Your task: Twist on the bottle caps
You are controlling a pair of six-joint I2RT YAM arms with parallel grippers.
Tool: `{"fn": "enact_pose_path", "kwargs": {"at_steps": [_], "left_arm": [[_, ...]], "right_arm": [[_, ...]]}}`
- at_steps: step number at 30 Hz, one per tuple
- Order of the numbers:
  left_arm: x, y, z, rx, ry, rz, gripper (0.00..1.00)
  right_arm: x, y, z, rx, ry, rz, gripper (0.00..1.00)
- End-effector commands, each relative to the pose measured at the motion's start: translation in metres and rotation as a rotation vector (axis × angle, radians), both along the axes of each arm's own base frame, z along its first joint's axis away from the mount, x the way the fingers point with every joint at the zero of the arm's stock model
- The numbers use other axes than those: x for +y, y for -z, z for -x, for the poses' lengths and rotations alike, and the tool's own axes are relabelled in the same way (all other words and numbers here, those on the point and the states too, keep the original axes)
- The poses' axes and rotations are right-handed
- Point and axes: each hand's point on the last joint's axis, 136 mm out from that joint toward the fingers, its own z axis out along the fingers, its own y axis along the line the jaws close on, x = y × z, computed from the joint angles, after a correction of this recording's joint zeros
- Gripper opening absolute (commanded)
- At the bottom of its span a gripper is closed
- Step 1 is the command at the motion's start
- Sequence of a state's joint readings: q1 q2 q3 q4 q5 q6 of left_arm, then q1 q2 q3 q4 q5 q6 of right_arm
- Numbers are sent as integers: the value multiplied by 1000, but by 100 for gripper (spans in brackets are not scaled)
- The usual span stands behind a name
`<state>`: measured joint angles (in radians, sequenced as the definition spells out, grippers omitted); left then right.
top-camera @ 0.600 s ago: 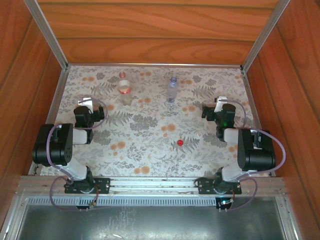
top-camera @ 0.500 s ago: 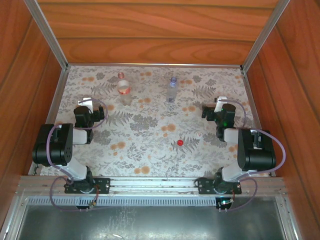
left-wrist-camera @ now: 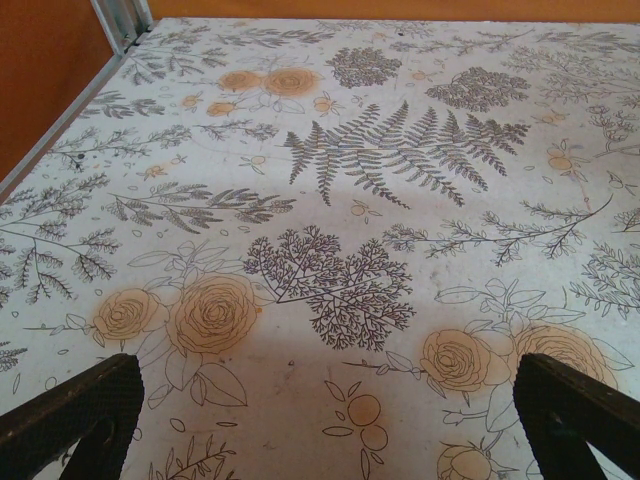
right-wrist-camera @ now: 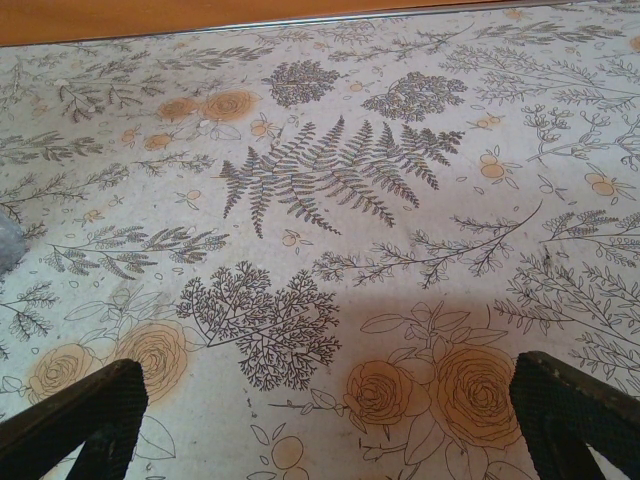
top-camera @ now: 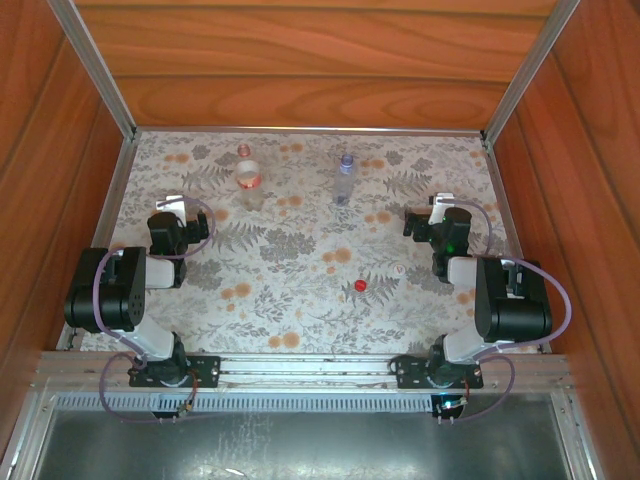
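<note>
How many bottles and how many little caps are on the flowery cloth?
Bottles: 2, the red-label bottle and the bluish bottle.
Caps: 2, the red cap and the white cap.
Total: 4.

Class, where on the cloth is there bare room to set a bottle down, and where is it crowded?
Free: the centre, between left gripper, labelled bottle, plain bottle and red cap. Crowded: near the right gripper, around the white cap.

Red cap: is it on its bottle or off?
Off. The red cap lies on the flowered cloth, apart from the labelled bottle and the bluish bottle.
</note>
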<state>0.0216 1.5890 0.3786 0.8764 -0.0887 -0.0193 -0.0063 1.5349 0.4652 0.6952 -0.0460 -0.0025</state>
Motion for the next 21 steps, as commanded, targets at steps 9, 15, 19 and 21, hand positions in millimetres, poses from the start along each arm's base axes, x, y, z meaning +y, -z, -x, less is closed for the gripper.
{"fn": "enact_pose_path", "kwargs": {"at_steps": [9, 15, 19, 21], "left_arm": [[1, -15, -7, -47, -1, 7, 100], [0, -15, -6, -47, 8, 6, 100], [-6, -21, -3, -63, 21, -19, 100], [-9, -30, 1, -84, 23, -44, 100]], "right_arm": [[3, -8, -5, -22, -17, 6, 100], [4, -8, -4, -23, -17, 6, 100], [5, -12, -2, -40, -26, 4, 100], [6, -16, 1, -48, -35, 6, 100]]}}
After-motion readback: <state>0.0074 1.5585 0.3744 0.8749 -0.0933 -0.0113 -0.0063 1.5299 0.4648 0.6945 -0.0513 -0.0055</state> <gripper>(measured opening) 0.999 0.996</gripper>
